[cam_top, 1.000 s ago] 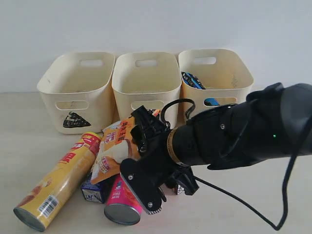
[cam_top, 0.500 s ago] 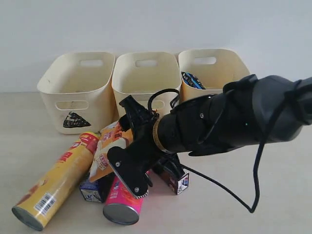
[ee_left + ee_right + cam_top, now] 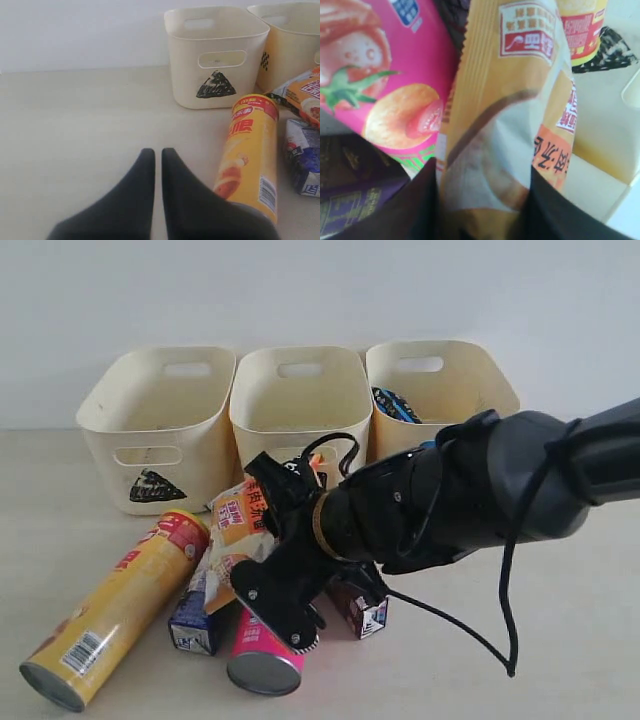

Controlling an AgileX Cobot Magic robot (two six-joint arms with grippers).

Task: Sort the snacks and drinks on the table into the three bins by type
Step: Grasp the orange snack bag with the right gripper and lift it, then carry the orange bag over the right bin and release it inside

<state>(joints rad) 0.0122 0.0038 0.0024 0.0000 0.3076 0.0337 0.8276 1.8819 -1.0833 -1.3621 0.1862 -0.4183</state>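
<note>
Nearest us, the pink-red metal-ended chip tube (image 3: 262,658) has rolled slightly right on the pale beige table (image 3: 560,640). Behind it our right gripper (image 3: 482,200) is now closing on the orange crinkly bag (image 3: 236,530); our left gripper (image 3: 157,160) sits pressed together.

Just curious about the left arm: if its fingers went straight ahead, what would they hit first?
Probably nothing: beyond the left fingers only bare table shows; the triangle bin sits off to the side.

From the heap around the orange bag (image 3: 235,525), you have bare tabletop (image 3: 560,640) at 3 o'clock and beyond the yellow tube (image 3: 115,615) at 9. At 12 the three bins (image 3: 300,405) (shoulder to shoulder) block you, and the right arm (image 3: 450,505) lies across the heap.
</note>
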